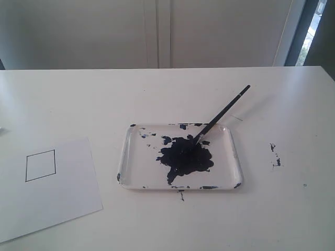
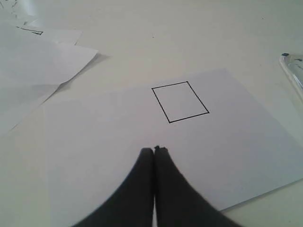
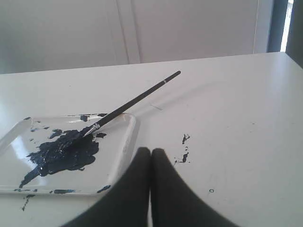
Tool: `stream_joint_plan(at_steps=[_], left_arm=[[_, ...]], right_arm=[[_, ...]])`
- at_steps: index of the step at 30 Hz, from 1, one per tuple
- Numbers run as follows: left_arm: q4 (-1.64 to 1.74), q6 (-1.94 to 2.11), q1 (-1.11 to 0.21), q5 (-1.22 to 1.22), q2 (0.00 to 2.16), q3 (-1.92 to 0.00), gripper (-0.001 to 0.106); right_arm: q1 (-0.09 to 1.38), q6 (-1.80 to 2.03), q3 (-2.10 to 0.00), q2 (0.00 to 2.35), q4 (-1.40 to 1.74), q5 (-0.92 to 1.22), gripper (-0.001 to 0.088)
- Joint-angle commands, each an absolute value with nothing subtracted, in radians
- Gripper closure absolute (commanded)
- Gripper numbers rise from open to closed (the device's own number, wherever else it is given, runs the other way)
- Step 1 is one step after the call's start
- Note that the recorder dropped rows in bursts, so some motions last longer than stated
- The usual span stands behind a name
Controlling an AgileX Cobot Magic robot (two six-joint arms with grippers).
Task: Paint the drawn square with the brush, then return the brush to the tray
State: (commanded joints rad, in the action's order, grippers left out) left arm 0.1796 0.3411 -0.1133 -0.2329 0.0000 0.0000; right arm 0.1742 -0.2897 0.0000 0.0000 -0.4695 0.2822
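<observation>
The clear tray (image 1: 230,157) (image 3: 129,135) sits mid-table with a dark blue-black paint blob in its middle. The black brush (image 1: 222,113) (image 3: 137,99) leans on the tray's far rim, tip in the blob and handle sticking out beyond the tray. The drawn square (image 1: 40,165) (image 2: 180,101) is blank inside, on a white paper sheet (image 1: 63,198) at the left. My left gripper (image 2: 154,149) is shut and empty over the sheet, short of the square. My right gripper (image 3: 151,151) is shut and empty beside the tray's corner. Neither gripper shows in the exterior view.
Dried paint flecks (image 1: 275,155) (image 3: 183,147) mark the table right of the tray. More loose paper sheets (image 2: 33,61) lie beyond the square's sheet in the left wrist view. A white wall stands behind the table's far edge.
</observation>
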Motion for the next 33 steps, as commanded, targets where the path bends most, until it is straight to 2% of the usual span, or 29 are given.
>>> stream_joint_plan(at_steps=[7,13,23,33], left_arm=[[0.202,0.336,-0.113,-0.21,0.0,0.0,0.105],[0.169,0.418,-0.113,-0.071,0.0,0.0,0.105],[0.16,0.5,-0.113,0.008,0.0,0.0,0.105],[0.158,0.562,-0.113,0.274,0.0,0.0,0.105]], right_arm=[[0.174,-0.29,0.0,0.0,-0.47,0.275,0.0868],[0.174,-0.288,0.0,0.0,-0.474,0.163,0.0868],[0.174,-0.279,0.0,0.0,-0.474,-0.04,0.0868],[0.174,0.076,0.0,0.0,-0.499,-0.193,0.0868]])
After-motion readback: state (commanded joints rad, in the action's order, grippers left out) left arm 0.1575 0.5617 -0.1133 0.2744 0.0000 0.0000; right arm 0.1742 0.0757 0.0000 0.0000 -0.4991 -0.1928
